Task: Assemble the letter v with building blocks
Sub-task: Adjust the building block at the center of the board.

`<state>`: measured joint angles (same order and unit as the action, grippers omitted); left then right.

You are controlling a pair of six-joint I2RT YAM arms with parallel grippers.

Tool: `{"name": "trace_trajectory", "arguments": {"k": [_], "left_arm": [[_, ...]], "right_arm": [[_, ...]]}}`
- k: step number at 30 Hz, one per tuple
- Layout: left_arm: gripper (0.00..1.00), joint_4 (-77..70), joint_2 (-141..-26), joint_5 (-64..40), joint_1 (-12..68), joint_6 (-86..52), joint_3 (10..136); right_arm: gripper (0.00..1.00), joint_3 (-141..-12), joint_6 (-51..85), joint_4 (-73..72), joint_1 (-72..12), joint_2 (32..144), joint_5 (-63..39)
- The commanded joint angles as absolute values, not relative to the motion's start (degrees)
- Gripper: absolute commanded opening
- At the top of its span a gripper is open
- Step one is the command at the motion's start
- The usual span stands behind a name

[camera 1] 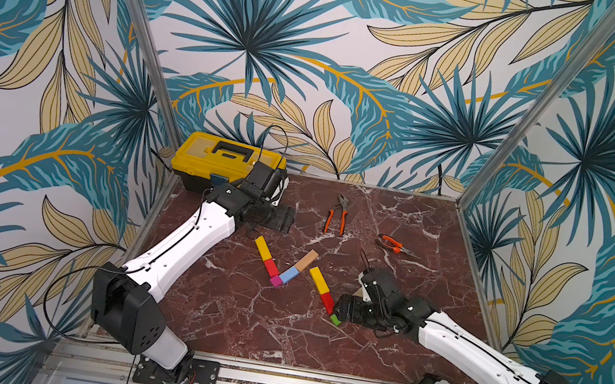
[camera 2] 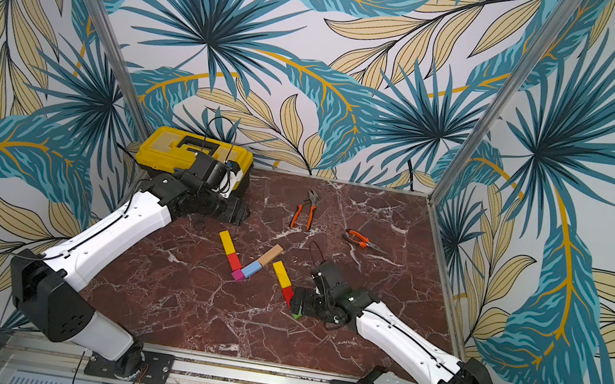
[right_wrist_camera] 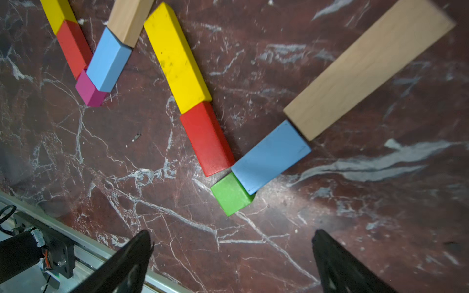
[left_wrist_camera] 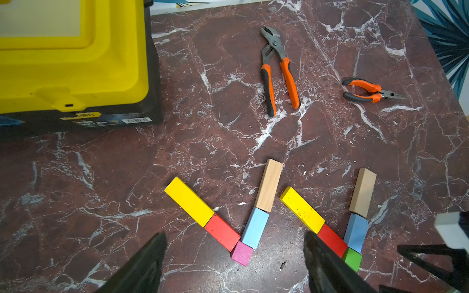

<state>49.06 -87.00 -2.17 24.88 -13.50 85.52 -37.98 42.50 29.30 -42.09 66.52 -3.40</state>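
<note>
Fingers (left_wrist_camera: 147, 263) of the left gripper (left_wrist_camera: 234, 236) are being held spread, with nothing between them, just beside the yellow toolbox (camera 1: 194, 158) at the table's (camera 1: 235, 323) rear left. Mid-table, a letter v (camera 1: 275, 280) is being formed by touching building blocks (camera 1: 271, 266): yellow bar (left_wrist_camera: 189, 201), red block (left_wrist_camera: 222, 234), magenta cube (left_wrist_camera: 242, 253), light-blue block (left_wrist_camera: 255, 228), plain-wood bar (left_wrist_camera: 269, 185). To its right, a second v (right_wrist_camera: 270, 157) is being closed by a green cube (right_wrist_camera: 231, 192). Behind it, slip-joint pliers (camera 1: 336, 216) and needle-nose pliers (camera 1: 397, 247) are being seen lying flat. Just beside that cube, the right gripper (right_wrist_camera: 232, 233) is being held wide open and empty.
</note>
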Motion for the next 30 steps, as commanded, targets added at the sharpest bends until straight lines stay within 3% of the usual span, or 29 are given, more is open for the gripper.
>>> {"name": "trace_trajectory", "arguments": {"k": [1, 8, 30], "left_arm": [[0.86, 48.43, -85.36, -2.3, 24.35, -13.54, 85.95], [0.86, 48.46, -84.87, -2.26, 24.39, -13.62, 85.61], [0.87, 48.43, -85.04, -2.27, 24.08, -13.35, 85.52]], "right_arm": [[0.99, -36.34, 49.84, 24.53, -45.69, 68.18, -0.31], [0.99, -35.48, 53.47, 18.53, -50.55, 74.27, 0.73], [1.0, -36.52, 55.26, 15.73, -51.46, 80.77, -0.49]]}}
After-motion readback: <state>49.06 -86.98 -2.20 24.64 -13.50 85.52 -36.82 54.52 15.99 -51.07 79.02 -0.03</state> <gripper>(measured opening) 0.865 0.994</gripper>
